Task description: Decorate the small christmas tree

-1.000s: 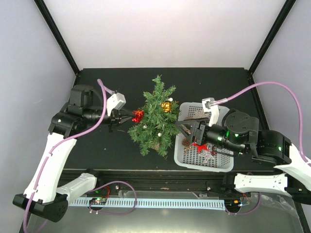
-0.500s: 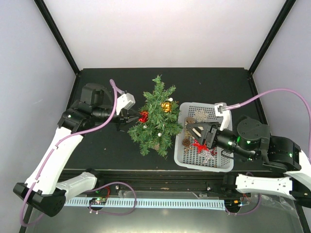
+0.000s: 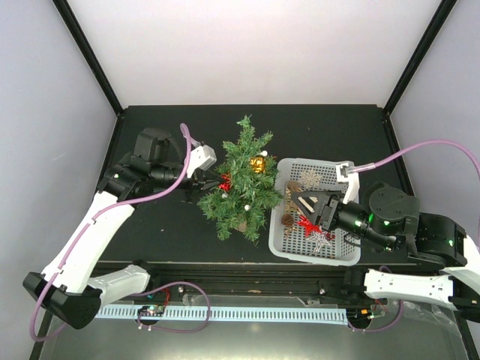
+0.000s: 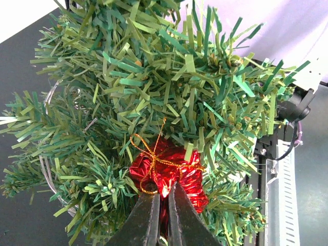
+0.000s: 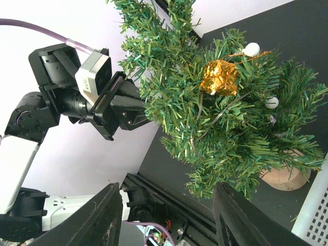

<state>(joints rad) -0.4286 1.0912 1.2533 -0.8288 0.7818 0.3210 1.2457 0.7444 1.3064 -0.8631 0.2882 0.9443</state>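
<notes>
Left gripper (image 3: 213,184) with red ornament (image 3: 224,182) seemingly deeper into small christmas tree (image 3: 245,196)

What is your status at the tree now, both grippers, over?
Left gripper shut on red ornament, pressed into tree branches. Right gripper open, empty, over basket. Nothing seen blocking the tree.

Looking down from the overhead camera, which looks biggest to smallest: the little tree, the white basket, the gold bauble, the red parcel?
1. Small christmas tree and white basket: about alike, too close to rank.
2. Gold bauble.
3. Red parcel, though needles hide part of it, so its place below the bauble is unsure.
</notes>
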